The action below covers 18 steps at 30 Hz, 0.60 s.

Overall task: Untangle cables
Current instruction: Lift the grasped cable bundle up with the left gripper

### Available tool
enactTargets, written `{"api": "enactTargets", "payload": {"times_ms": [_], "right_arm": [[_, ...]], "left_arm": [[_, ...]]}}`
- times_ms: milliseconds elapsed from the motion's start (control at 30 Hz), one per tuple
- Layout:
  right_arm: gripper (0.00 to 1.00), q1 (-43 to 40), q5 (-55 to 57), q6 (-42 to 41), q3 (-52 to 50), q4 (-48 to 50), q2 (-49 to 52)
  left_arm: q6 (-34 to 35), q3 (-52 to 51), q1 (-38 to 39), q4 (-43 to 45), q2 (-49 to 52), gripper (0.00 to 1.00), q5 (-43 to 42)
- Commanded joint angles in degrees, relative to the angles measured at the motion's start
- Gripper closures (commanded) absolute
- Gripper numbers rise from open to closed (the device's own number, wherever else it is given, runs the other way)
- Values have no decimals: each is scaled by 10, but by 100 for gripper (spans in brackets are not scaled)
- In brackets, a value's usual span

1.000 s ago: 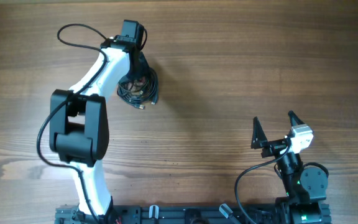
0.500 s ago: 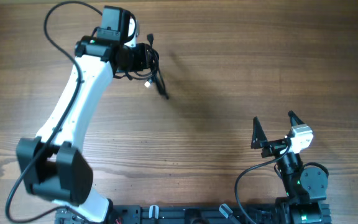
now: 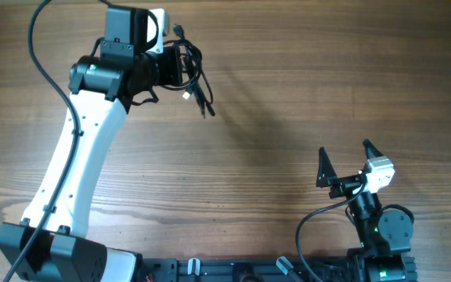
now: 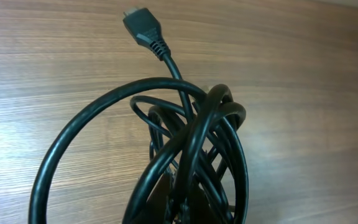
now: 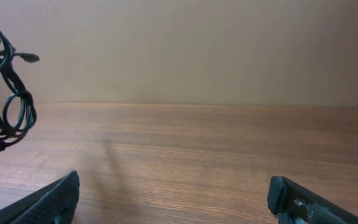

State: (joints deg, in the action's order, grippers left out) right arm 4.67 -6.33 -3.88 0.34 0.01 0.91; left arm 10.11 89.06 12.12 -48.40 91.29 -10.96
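Cables (image 3: 193,74): one black tangle at the far left of the worktop (image 3: 304,86), held by the left end effector (image 3: 177,70). The end effector is clamped on the cables. Its tips are mostly buried under the loops in the overhead view. In the left wrist view the cables (image 4: 194,143) run down into a dark shape at the bottom edge (no finger detail can be made out there).

Right wrist view: the cables (image 5: 5,99) hang in the air at the left edge, clear of the worktop.

Left wrist view: several loops cross at one knot near centre. One large loop sweeps out to the left. One plug (image 4: 143,28) stands above the knot on a straight stretch of cord.

Overhead: loose ends trail from the tangle toward the near right, one with a pale tip (image 3: 186,95).

Right end effector (image 3: 344,160): near right, well apart from the cables, jaws spread wide with nothing between them. In the right wrist view its fingers (image 5: 48,199) sit at the two lower corners with bare wood between.
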Motion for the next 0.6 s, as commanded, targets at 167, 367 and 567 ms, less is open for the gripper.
{"api": "enactTargets", "payload": {"times_ms": [167, 367, 567], "right_arm": [[0, -2, 7, -8, 0, 3, -1], [0, -2, 5, -8, 0, 3, -1], [0, -2, -14, -89, 0, 7, -1]], "left_arm": [[-81, 2, -10, -37, -1, 96, -286], [-196, 1, -31, -74, -1, 96, -471], [-241, 1, -32, -74, -1, 96, -540]]}}
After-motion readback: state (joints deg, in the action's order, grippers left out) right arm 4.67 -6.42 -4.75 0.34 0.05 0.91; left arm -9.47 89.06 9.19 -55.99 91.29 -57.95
